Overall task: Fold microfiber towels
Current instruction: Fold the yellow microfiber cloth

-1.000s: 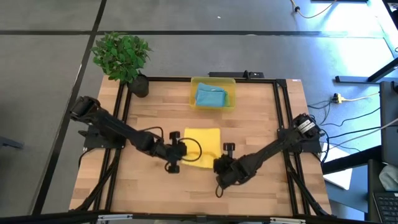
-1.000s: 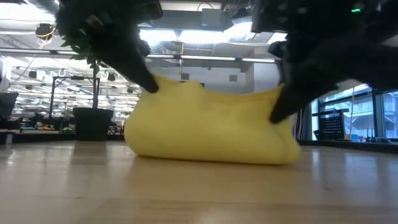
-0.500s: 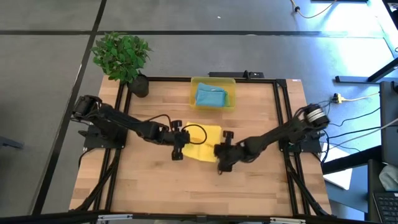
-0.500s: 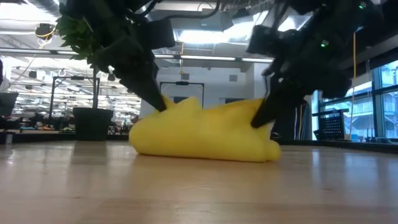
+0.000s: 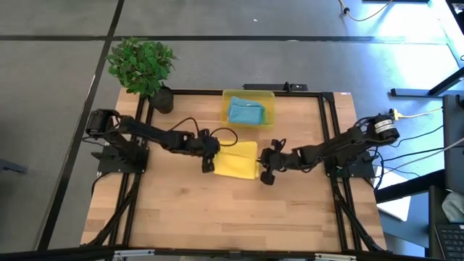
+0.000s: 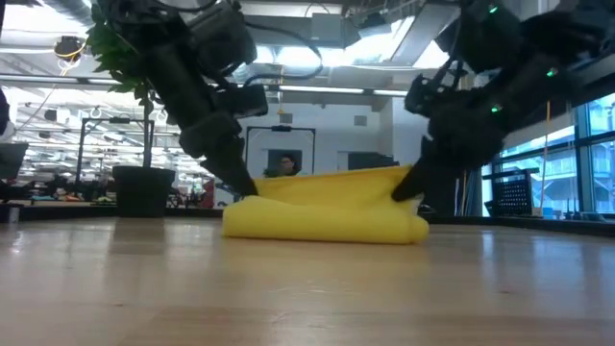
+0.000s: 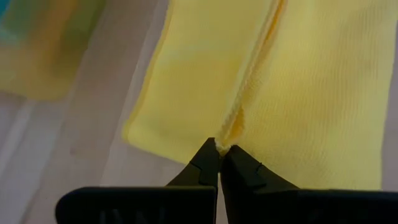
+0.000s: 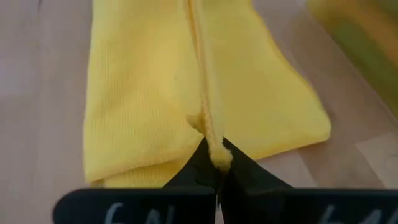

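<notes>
A yellow microfiber towel (image 5: 238, 161) lies doubled over at the middle of the table, its fold toward the near edge (image 6: 327, 223). My left gripper (image 5: 211, 157) is at its left end and my right gripper (image 5: 264, 165) at its right end, each shut on the turned-over hem. Both slant down toward the towel in the low view, the left gripper (image 6: 246, 191) and the right gripper (image 6: 405, 189). A teal-blue towel (image 5: 245, 112) lies folded inside the yellow bin (image 5: 248, 96) at the far side. My left gripper pinches the left end of the towel's hem (image 7: 227, 132) between its two fingertips, slanting down from the table's left. The upper layer runs from there toward the other gripper, just above the lower layer on the table. My right gripper pinches the right end of the same hem (image 8: 213, 147) between its fingertips, slanting down from the table's right. The hem runs straight away along the towel's middle, and the rest of the towel lies on the table.
A potted plant (image 5: 143, 67) stands at the far left corner. The yellow bin sits close behind the towel, by the far edge. Bare wood stretches toward the near edge (image 5: 232, 217). A dark frame rail (image 5: 328, 138) borders the table.
Both grippers have gone toward the far edge and down, carrying the yellow towel's near hem over the rest. The towel, which stood bunched high between them, now lies folded over and low, its fold left at the near side.
</notes>
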### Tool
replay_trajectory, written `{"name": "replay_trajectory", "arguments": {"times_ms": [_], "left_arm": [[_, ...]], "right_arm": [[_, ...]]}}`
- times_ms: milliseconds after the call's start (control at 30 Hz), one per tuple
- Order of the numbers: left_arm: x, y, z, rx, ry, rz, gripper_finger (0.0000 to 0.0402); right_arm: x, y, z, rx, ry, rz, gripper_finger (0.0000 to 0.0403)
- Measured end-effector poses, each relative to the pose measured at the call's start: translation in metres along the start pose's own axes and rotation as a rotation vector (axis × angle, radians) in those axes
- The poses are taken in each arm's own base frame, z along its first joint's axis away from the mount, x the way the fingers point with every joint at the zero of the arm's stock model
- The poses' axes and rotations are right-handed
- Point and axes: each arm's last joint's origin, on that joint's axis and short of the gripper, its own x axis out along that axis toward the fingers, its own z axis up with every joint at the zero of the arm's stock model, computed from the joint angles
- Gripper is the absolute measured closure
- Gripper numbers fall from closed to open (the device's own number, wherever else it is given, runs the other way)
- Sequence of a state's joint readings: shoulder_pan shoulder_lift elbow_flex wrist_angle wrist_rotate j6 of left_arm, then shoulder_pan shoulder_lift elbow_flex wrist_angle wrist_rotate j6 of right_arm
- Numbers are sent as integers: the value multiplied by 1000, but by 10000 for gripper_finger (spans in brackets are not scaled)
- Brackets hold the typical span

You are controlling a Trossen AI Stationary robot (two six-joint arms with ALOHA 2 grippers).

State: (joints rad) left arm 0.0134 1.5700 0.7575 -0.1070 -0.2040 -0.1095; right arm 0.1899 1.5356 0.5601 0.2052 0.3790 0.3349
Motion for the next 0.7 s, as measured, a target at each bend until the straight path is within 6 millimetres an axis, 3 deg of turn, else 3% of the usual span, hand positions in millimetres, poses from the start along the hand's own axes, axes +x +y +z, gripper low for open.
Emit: {"name": "replay_trajectory", "arguments": {"times_ms": [400, 700], "left_arm": [[6, 35, 1, -57, 4, 64, 401], [7, 42, 0, -54, 22, 8, 401]], "right_arm": [[29, -36, 3, 111, 8, -46, 403], [42, -45, 0, 147, -1, -60, 384]]}}
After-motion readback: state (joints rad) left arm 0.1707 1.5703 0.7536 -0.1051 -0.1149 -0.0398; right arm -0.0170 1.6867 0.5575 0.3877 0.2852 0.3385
